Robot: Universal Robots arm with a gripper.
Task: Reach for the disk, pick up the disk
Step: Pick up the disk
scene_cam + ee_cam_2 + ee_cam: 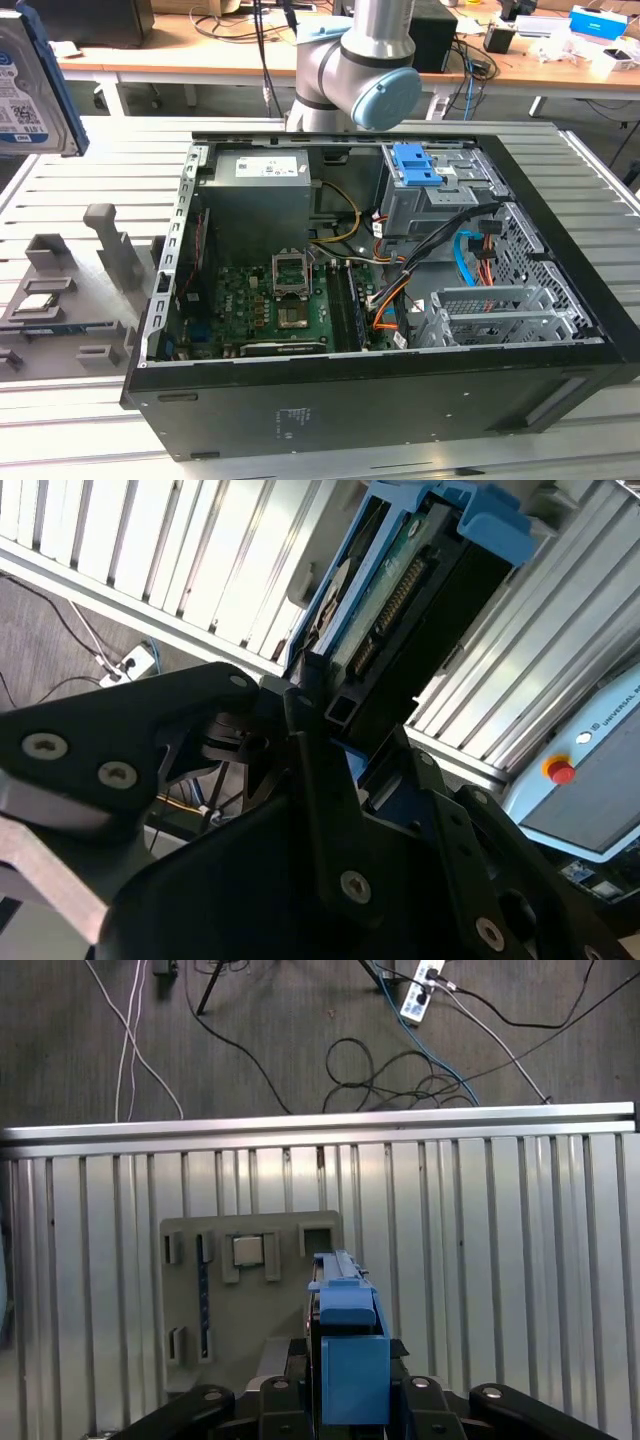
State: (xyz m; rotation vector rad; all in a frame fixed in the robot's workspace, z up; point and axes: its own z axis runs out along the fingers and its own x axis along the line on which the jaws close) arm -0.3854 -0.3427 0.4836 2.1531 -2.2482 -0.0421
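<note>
Here we are: the claw (pixel 345 715) is clenched on the disk (pixel 420 590), with the black fingers (pixel 315 770) pinching it from either side at one end and the rest of the drive jutting out past the fingertips. In the first wrist view the blue rail (pixel 352 1370) that frames it sits squarely between the jaws. Beyond the claw lies the grey holder tray (pixel 250 1300) on the slatted metal table (pixel 500 1260). The disk is well clear of both, with loose cables (pixel 400 1070) on the floor beyond the table edge. In the exterior view the label face of the drive hangs well apart from the open computer case (pixel 400 390) and its blue latch (pixel 417 165). As for how it handles, I'd call it a stiff metal slab, dense for its size, with smooth faces that could slip. The plastic rail probably gives a little under pressure. The second wrist view shows the circuit board and connector pins on the underside, so that side looks delicate. The safest hold, I'd say, is across the railed edges. Gripped at one end like this, the overhanging weight may try to tip it.
</note>
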